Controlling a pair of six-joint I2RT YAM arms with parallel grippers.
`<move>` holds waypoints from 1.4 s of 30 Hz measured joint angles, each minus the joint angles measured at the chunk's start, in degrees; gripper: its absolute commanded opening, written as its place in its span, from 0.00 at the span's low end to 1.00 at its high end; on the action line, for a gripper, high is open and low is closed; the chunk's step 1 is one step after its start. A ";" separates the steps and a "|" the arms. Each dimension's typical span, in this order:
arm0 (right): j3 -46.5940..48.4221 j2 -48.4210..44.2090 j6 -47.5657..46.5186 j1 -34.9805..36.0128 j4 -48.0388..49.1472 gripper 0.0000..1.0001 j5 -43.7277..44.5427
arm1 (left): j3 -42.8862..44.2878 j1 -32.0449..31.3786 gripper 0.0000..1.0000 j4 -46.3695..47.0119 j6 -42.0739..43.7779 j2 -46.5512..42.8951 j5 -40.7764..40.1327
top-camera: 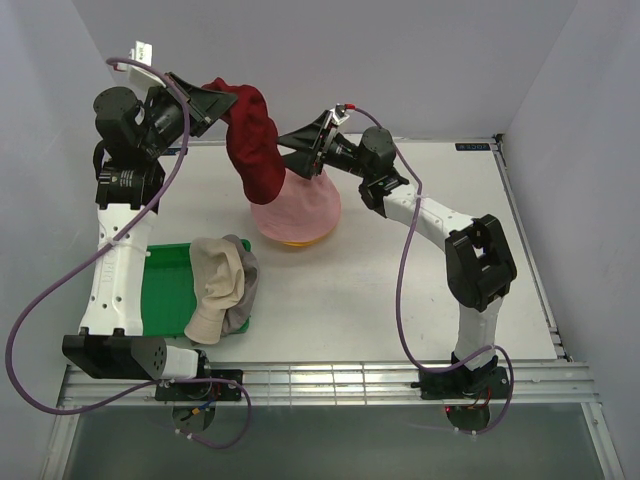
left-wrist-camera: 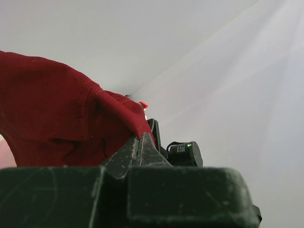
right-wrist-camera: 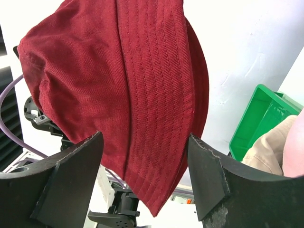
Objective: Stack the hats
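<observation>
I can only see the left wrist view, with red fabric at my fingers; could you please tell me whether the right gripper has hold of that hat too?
Observer: No. The right gripper is open; the dark red hat hangs between its fingers, unclamped.
Operator: What lies beneath the hat?
Observer: The pink hat, sitting on the yellow-orange hat on the table.
Operator: And the remaining hats?
Observer: The cream-beige hat and grey hat lie over the green tray, at its right edge.

Yellow hat (top-camera: 295, 243) mostly hidden under pink hat (top-camera: 305, 208); grey hat (top-camera: 246, 288) partly covered
</observation>
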 measured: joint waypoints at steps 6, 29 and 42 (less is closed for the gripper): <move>0.00 0.00 0.74 0.07 0.90 0.68 0.00 | 0.35 0.00 0.00 -0.28 0.35 -0.02 0.02; -2.64 0.15 3.63 1.09 6.27 0.64 0.68 | 1.64 0.00 0.00 -0.39 0.17 -1.46 0.68; -3.96 0.39 5.33 1.11 8.96 0.37 1.20 | -1.09 0.00 0.00 -4.76 2.54 -1.90 -0.42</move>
